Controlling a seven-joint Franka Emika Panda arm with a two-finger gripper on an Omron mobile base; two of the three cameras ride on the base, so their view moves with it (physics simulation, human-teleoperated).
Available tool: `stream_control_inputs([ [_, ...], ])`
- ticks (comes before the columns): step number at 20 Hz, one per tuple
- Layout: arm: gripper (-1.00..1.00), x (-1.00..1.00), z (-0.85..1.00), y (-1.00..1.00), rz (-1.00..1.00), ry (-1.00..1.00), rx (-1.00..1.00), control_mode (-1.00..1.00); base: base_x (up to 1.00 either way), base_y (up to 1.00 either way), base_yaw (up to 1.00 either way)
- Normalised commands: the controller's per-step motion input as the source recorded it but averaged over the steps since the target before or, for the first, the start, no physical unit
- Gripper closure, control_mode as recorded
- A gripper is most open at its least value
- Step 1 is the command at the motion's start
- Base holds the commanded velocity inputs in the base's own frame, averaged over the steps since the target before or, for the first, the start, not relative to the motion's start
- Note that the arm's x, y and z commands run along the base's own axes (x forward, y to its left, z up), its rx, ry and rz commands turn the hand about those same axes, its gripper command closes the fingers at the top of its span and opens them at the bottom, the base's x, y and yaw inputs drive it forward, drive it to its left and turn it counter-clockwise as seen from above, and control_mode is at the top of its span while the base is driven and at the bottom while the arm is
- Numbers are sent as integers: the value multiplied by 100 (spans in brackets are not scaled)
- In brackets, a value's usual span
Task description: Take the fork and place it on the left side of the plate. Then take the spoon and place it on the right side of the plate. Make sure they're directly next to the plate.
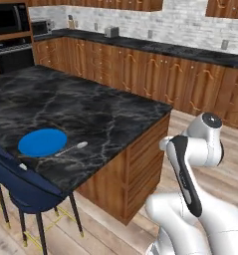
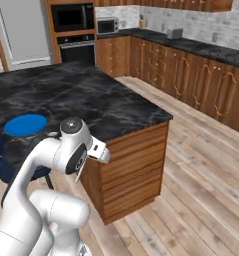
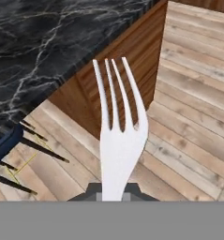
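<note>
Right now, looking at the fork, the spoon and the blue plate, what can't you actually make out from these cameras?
- Fork handle: in the hand view it runs down between the gripper's fingers, so its far end can't be seen.
- Spoon: too small in the left base view to tell whether it touches the plate.
- Spoon in the right base view: the arm blocks that spot.

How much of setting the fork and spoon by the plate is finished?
Only a little. The fork is gripped in the hand, held out over the wooden floor off the island's corner, so it is picked up but not placed. The spoon already lies next to the blue plate on the island. Left to do: bring the fork to the plate's left side.
</note>
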Motion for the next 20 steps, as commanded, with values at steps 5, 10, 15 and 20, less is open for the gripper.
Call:
stream_control_inputs([
  [5, 100, 0, 0, 0, 0, 0, 0, 100, -62, 89, -35],
  [10, 100, 0, 0, 0, 0, 0, 0, 100, -48, 92, -28],
  [15, 100, 0, 0, 0, 0, 0, 0, 100, -30, 99, -31],
  [20, 100, 0, 0, 0, 0, 0, 0, 100, -18, 100, -35],
])
